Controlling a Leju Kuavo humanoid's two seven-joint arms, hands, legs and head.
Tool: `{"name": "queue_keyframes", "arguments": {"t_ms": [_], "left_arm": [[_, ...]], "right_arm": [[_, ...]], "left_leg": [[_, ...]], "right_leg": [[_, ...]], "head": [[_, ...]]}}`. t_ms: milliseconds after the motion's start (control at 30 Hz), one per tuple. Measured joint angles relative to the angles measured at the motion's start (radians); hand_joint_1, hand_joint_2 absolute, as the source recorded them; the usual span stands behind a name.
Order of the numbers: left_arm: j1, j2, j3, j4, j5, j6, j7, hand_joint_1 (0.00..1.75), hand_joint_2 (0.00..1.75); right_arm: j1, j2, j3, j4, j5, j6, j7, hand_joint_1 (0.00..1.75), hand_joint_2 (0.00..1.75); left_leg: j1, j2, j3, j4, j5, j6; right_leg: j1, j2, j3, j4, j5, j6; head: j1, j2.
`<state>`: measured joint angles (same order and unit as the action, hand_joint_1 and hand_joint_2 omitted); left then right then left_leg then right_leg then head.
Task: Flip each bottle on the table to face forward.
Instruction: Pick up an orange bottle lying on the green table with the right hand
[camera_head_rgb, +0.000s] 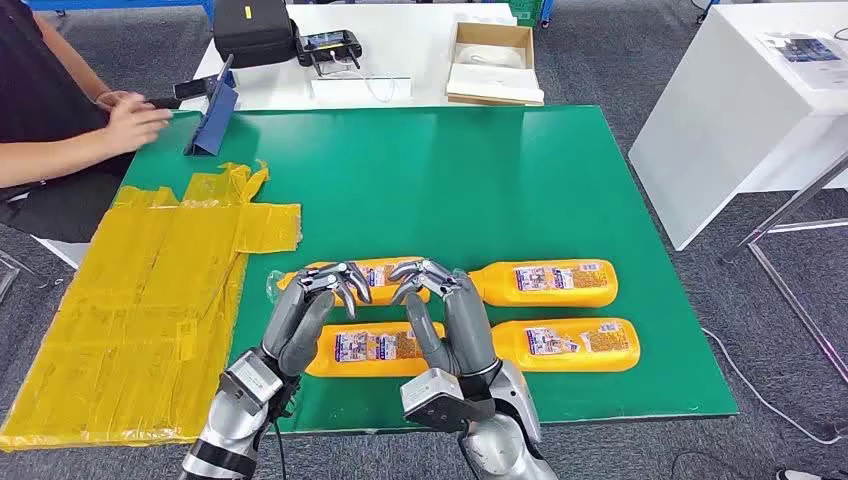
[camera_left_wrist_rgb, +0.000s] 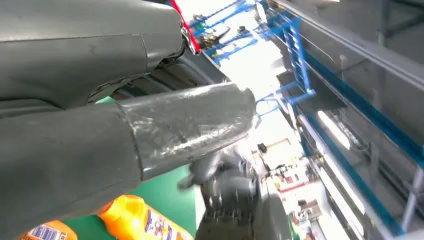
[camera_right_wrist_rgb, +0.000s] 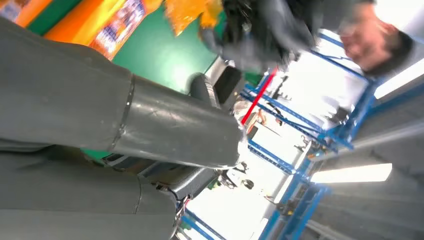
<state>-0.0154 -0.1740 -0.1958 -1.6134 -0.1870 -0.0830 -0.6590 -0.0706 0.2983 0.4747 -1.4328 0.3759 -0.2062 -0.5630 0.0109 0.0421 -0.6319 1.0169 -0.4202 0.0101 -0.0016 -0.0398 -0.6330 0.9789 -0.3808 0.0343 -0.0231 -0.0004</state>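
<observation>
Four orange bottles with printed labels lie on their sides in two rows on the green table (camera_head_rgb: 450, 180): far left (camera_head_rgb: 378, 272), far right (camera_head_rgb: 550, 283), near left (camera_head_rgb: 372, 348), near right (camera_head_rgb: 575, 344). My left hand (camera_head_rgb: 312, 308) and right hand (camera_head_rgb: 445, 312) are raised side by side over the two left bottles, fingers up with their tips bent inward, holding nothing. They cover parts of both left bottles. The left wrist view shows that hand's thumb (camera_left_wrist_rgb: 185, 130) above an orange bottle (camera_left_wrist_rgb: 142, 220). The right wrist view has its thumb (camera_right_wrist_rgb: 175, 127) and a bottle label (camera_right_wrist_rgb: 117, 27).
A crumpled yellow sheet (camera_head_rgb: 150, 300) covers the table's left side. A person sits at the far left, hand (camera_head_rgb: 135, 120) near a blue stand (camera_head_rgb: 212, 120). A white table (camera_head_rgb: 400, 50) with a bag and box stands behind, another white table (camera_head_rgb: 730, 120) at right.
</observation>
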Motion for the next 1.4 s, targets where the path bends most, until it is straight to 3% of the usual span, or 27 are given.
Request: {"name": "queue_keyframes", "arguments": {"t_ms": [100, 133, 167, 200, 233, 267, 300, 333, 467, 833, 967, 1233, 1400], "left_arm": [[0.076, -0.027, 0.044, 0.027, 0.096, 0.014, -0.02, 1.75, 0.0], [0.108, -0.033, 0.063, 0.035, 0.121, 0.013, -0.028, 1.48, 0.0], [0.133, -0.037, 0.077, 0.04, 0.131, 0.01, -0.033, 1.04, 0.0], [0.15, -0.04, 0.088, 0.044, 0.131, 0.009, -0.036, 0.61, 0.0], [0.16, -0.045, 0.097, 0.047, 0.128, 0.011, -0.037, 0.17, 0.0], [0.168, -0.051, 0.104, 0.05, 0.121, 0.017, -0.038, 0.0, 0.0], [0.174, -0.058, 0.111, 0.051, 0.114, 0.028, -0.039, 0.0, 0.0], [0.178, -0.066, 0.117, 0.053, 0.108, 0.045, -0.039, 0.0, 0.0], [0.187, -0.089, 0.138, 0.065, 0.094, 0.102, -0.04, 0.0, 0.0], [0.195, -0.109, 0.157, 0.077, 0.077, 0.196, -0.041, 0.0, 0.0], [0.198, -0.109, 0.157, 0.077, 0.068, 0.225, -0.041, 0.0, 0.0], [0.197, -0.109, 0.16, 0.079, 0.097, 0.224, -0.041, 0.0, 0.0], [0.181, -0.109, 0.16, 0.085, 0.084, 0.216, -0.041, 0.0, 0.0]], "right_arm": [[0.091, -0.019, -0.049, -0.003, -0.215, 0.055, -0.085, 1.75, 0.0], [0.131, -0.03, -0.074, -0.005, -0.295, 0.077, -0.107, 1.75, 0.0], [0.164, -0.04, -0.096, -0.007, -0.335, 0.095, -0.117, 1.75, 0.0], [0.187, -0.046, -0.114, -0.008, -0.344, 0.107, -0.118, 1.42, 0.0], [0.203, -0.05, -0.127, -0.009, -0.335, 0.115, -0.118, 0.99, 0.0], [0.214, -0.051, -0.138, -0.009, -0.317, 0.119, -0.118, 0.55, 0.0], [0.223, -0.051, -0.146, -0.009, -0.305, 0.116, -0.118, 0.11, 0.0], [0.23, -0.051, -0.155, -0.009, -0.295, 0.107, -0.118, 0.0, 0.0], [0.245, -0.049, -0.182, -0.009, -0.277, 0.058, -0.118, 0.0, 0.0], [0.257, -0.046, -0.203, -0.001, -0.242, 0.044, -0.118, 0.0, 0.0], [0.256, -0.046, -0.202, 0.01, -0.219, 0.046, -0.118, 0.0, 1.75], [0.228, -0.046, -0.148, 0.033, -0.079, 0.017, -0.094, 0.0, 1.75], [0.154, -0.047, -0.083, 0.05, 0.011, 0.021, -0.02, 0.0, 1.75]], "left_leg": [[0.0, 0.0, 0.004, 0.0, -0.004, 0.001], [0.0, 0.0, 0.004, 0.0, -0.005, 0.002], [0.0, 0.0, 0.003, 0.0, -0.006, 0.001], [-0.001, 0.0, 0.003, 0.0, -0.006, 0.001], [-0.001, 0.0, 0.003, 0.0, -0.007, 0.001], [-0.001, 0.0, 0.003, 0.0, -0.008, 0.0], [0.0, 0.0, 0.003, 0.0, -0.008, 0.0], [0.0, 0.0, 0.004, 0.0, -0.008, 0.0], [0.0, 0.0, 0.004, 0.0, -0.008, 0.0], [0.0, 0.0, 0.005, 0.0, -0.008, 0.0], [0.0, 0.0, 0.005, 0.0, -0.008, 0.0], [0.0, 0.0, 0.005, 0.0, -0.008, 0.0], [0.0, 0.0, 0.005, 0.0, -0.007, 0.001]], "right_leg": [[0.0, 0.0, 0.004, 0.0, -0.004, 0.001], [0.0, 0.0, 0.005, 0.0, -0.005, 0.002], [-0.001, 0.0, 0.005, 0.0, -0.006, 0.002], [-0.001, 0.0, 0.004, 0.0, -0.006, 0.003], [-0.001, 0.0, 0.004, 0.0, -0.006, 0.003], [-0.001, 0.0, 0.004, 0.0, -0.006, 0.003], [-0.001, 0.0, 0.004, 0.0, -0.006, 0.003], [-0.001, 0.0, 0.004, 0.0, -0.007, 0.003], [0.0, 0.0, 0.005, 0.0, -0.007, 0.003], [0.0, 0.0, 0.005, 0.0, -0.007, 0.003], [0.0, 0.0, 0.005, 0.0, -0.007, 0.003], [0.0, 0.0, 0.005, 0.0, -0.007, 0.003], [0.0, 0.0, 0.005, 0.001, -0.006, 0.003]], "head": [[0.001, 0.0], [0.001, 0.0], [0.001, 0.0], [0.001, 0.0], [0.0, 0.0], [0.0, 0.0], [0.0, 0.0], [0.0, 0.0], [0.0, 0.0], [0.0, 0.0], [0.0, 0.0], [0.0, 0.0], [0.0, 0.0]]}}
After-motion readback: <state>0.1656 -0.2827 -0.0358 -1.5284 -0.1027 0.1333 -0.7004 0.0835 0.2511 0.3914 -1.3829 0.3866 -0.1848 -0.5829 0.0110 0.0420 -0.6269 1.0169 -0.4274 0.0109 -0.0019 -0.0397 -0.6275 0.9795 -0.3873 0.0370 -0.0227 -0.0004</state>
